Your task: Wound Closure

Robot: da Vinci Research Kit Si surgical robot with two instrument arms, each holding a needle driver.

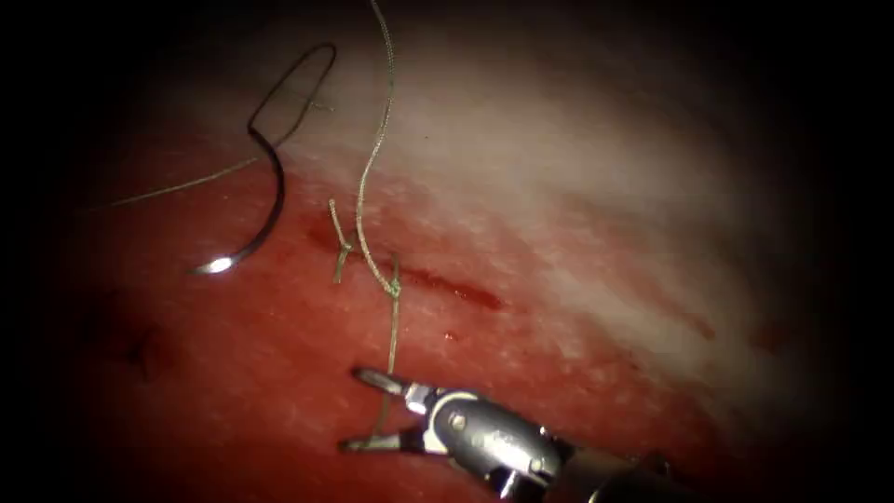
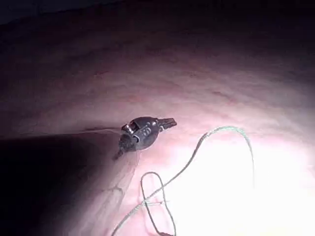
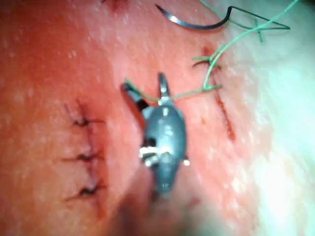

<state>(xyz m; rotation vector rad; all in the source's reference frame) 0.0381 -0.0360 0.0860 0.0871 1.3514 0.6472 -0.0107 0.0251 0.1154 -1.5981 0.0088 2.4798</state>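
The left hand (image 2: 170, 123) hung over bare tissue (image 2: 206, 88) in its own wrist view. It looked closed, with nothing in it.

Far left in the endoscope view, the curved needle (image 1: 270, 200) lay loose on the tissue (image 1: 577, 186), left of the cut (image 1: 461, 293). Neither hand held it and it was not in the tissue. Its bright tip pointed near and left, and its tail end led into a dark loop of thread on the far side.

Just right of the needle, a stitch (image 1: 341, 250) with short ends sat at the left end of the cut. Beside that was a knot (image 1: 394, 289) on the cut line. The green thread (image 1: 372, 158) came down from the far side to this knot, then ran on toward the near side.

There the right hand (image 1: 354, 410) was wide open, with the thread passing between its two fingers and nothing clamped. The right wrist view showed the same, the strand lying across the gap of that hand (image 3: 143, 84). It also showed three finished stitches (image 3: 86, 157) on a separate closed cut.

My judgement is that the work stood at the knot: the short tail below it lay in the open right hand, either to be gripped or cut or just being let go, and I could not tell which. Either way, the next move would call for care not to drag on the stitch.
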